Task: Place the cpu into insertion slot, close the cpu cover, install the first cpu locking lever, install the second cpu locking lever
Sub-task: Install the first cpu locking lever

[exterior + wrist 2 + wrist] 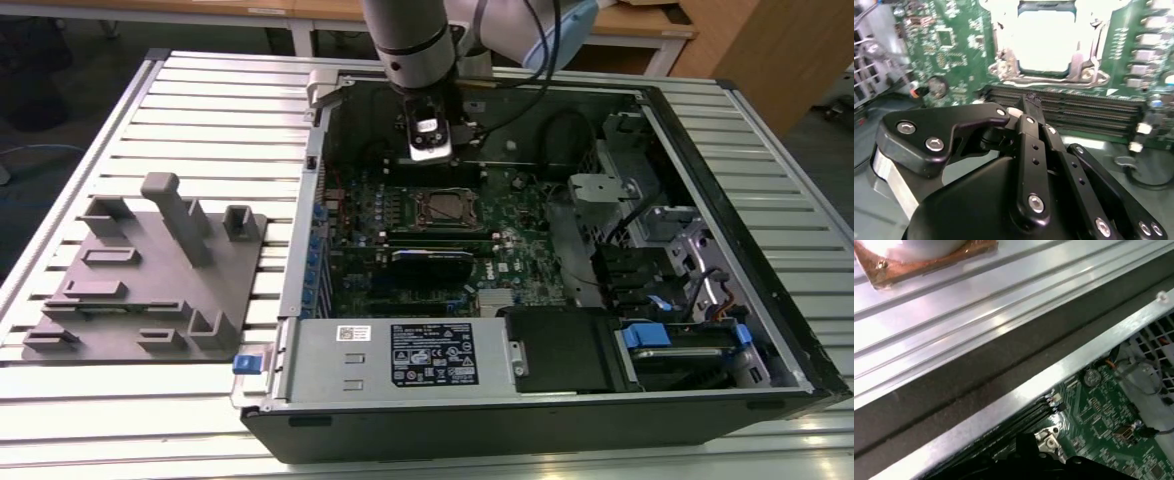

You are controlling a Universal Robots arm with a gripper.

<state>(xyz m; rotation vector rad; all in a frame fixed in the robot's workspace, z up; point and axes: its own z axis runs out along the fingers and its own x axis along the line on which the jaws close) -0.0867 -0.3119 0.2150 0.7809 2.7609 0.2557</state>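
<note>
The insertion slot (447, 208) sits mid-board on the green motherboard inside the open case. In the second wrist view the cpu cover (1004, 55) lies flat as a silvery frame around a glare-white square, apparently the cpu (1046, 35). A thin metal lever (1044, 80) runs along the frame's near edge; I cannot tell if it is latched. My gripper (429, 150) hangs over the board just behind the slot in the exterior view. Its black fingers (1026, 117) meet at the tips, shut on nothing, above the memory slots (1069, 107).
The case's metal walls (310, 200) ring the board. Cables and drive cages (641, 230) fill the exterior view's right. The power supply (400, 355) lies at the front. A grey fixture plate (147, 270) stands on the slatted table (954, 315) to the exterior view's left.
</note>
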